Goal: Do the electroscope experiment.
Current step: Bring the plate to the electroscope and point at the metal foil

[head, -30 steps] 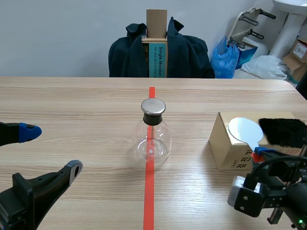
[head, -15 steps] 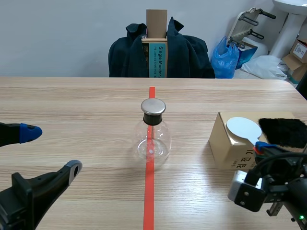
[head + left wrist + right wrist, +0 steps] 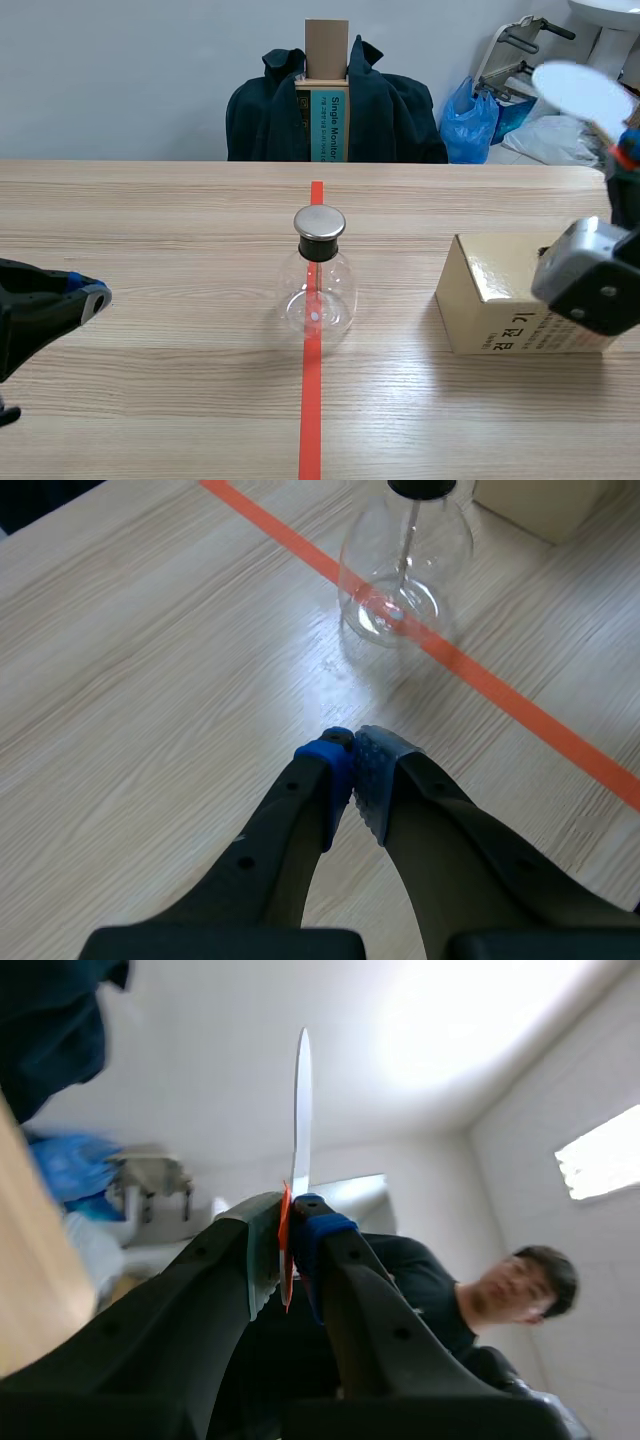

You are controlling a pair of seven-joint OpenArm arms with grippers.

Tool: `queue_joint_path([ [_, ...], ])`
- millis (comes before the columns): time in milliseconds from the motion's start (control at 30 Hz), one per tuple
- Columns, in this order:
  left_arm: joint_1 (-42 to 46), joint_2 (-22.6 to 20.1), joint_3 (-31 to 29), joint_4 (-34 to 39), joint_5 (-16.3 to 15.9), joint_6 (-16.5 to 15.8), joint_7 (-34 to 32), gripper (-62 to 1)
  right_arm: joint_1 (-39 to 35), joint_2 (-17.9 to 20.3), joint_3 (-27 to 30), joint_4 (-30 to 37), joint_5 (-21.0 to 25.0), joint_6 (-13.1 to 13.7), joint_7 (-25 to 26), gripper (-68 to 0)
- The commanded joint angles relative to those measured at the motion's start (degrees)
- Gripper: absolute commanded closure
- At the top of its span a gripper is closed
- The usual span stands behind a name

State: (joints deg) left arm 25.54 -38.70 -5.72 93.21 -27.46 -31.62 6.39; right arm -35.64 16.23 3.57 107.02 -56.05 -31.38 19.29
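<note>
Where pale wood-grain tabletop (image 3: 150, 220) nears its left edge, left gripper (image 3: 352, 750) hangs low, pads clenched together, nothing between. Mid-table on red tape line (image 3: 312, 400): round clear glass flask (image 3: 318, 290), flat metal cap, thin rod inside. Glossy cardboard box (image 3: 490, 300) near right edge. Above it, right gripper (image 3: 288, 1212) held high, clamped on red handle of thin white disc (image 3: 302, 1100).
</note>
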Motion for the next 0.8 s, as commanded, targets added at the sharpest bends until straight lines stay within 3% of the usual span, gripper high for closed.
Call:
queue_joint_path([
  [0,-3.3,0.8,2.3,-3.1,-0.4,-1.4,-2.4,-2.8,0.9,0.7,0.7,0.1,1.3,-2.0,0.6,-1.7],
  [167,-12.9,3.5,9.7,-16.2,1.0,-5.7,-8.7,-2.7,1.2,0.7,1.4,0.6,5.4,-6.9,5.2,-1.7],
  [367,-22.6,9.4,19.8,-27.8,5.6,-6.3,-14.7,-2.7,1.2,0.7,1.4,0.6,10.3,-13.1,10.1,-1.8],
  [567,-29.0,14.5,27.4,-34.4,6.8,-2.1,-16.0,-2.7,1.4,0.4,1.4,0.6,10.7,-13.5,11.8,-1.8],
  [767,-31.5,17.8,30.5,-37.0,11.3,1.7,-18.6,-2.7,3.8,0.4,0.8,0.6,10.7,-12.7,14.8,-1.9],
])
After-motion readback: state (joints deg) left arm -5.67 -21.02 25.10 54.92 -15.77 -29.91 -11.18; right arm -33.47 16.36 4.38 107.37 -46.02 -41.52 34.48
